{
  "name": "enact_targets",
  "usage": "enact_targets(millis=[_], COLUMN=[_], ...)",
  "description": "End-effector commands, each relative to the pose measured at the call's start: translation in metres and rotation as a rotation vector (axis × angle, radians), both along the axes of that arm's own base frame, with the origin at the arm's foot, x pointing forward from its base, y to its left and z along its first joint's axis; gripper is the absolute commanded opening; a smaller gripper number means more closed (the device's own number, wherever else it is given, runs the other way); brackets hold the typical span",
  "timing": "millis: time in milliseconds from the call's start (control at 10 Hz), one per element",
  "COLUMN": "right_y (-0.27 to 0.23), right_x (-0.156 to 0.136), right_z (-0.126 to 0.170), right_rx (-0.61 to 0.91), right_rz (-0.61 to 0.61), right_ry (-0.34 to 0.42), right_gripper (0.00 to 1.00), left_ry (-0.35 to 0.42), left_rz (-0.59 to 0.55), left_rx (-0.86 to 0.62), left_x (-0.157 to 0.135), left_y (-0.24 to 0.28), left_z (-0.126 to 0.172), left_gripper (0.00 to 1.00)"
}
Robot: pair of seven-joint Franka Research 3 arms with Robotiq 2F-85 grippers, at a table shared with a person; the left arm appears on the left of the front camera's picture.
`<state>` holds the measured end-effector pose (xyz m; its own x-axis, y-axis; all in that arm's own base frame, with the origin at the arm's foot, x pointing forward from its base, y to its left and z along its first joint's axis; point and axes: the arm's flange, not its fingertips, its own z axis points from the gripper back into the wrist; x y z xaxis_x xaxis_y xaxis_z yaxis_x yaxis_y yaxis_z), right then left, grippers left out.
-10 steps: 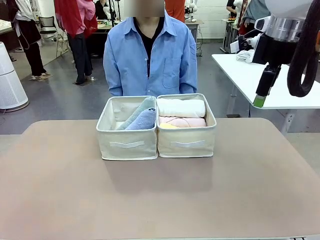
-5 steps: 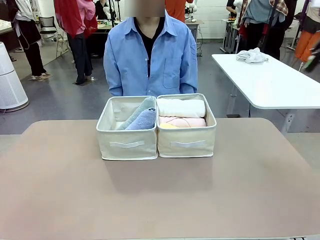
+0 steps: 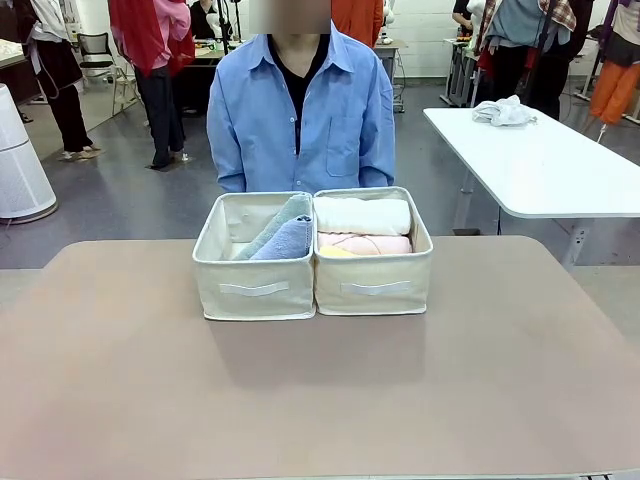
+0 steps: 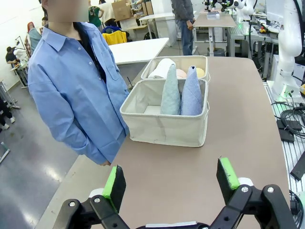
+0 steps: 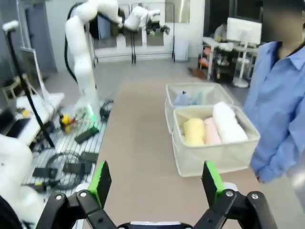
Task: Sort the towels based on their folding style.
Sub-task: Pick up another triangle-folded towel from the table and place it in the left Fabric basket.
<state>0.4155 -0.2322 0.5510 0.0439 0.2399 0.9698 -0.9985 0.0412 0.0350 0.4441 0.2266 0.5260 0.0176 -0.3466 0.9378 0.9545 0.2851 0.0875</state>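
With both the left claw (image 4: 169,183) and right claw (image 5: 155,183) released and empty, and the cone towels (image 3: 280,235) and rolled towels (image 3: 362,227) already binned apart on the surface (image 3: 320,390), your only risk looks like a careless retreat nudging a bin.

Grey floor (image 3: 130,205), white side table (image 3: 540,160)

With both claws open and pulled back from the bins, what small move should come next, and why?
Probably none beyond keeping the arms parked. The two cone towels stand in one bin, the white, pink and yellow rolls lie in the other bin, and both claws are free of any towel.
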Motion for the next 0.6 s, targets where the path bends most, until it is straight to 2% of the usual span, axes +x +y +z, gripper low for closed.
enact_targets(millis=[0,100,200,500], right_y=[0.006,0.005,0.0,0.0], right_x=[0.013,0.015,0.006,0.006], right_z=[0.017,0.019,-0.005,-0.005], right_rx=[0.013,0.01,0.027,0.027], right_rz=[-0.011,0.01,-0.008,-0.008], right_ry=[0.068,0.073,0.035,0.035], right_gripper=[1.0,1.0,1.0,1.0], left_ry=[-0.006,-0.006,-0.006,-0.006], left_rz=[-0.004,-0.004,-0.004,-0.004], left_rx=[0.008,0.008,0.008,0.008], left_x=[-0.003,-0.003,-0.003,-0.003], left_y=[0.0,0.0,0.0,0.0], left_z=[0.001,0.001,0.001,0.001], left_gripper=[1.0,1.0,1.0,1.0])
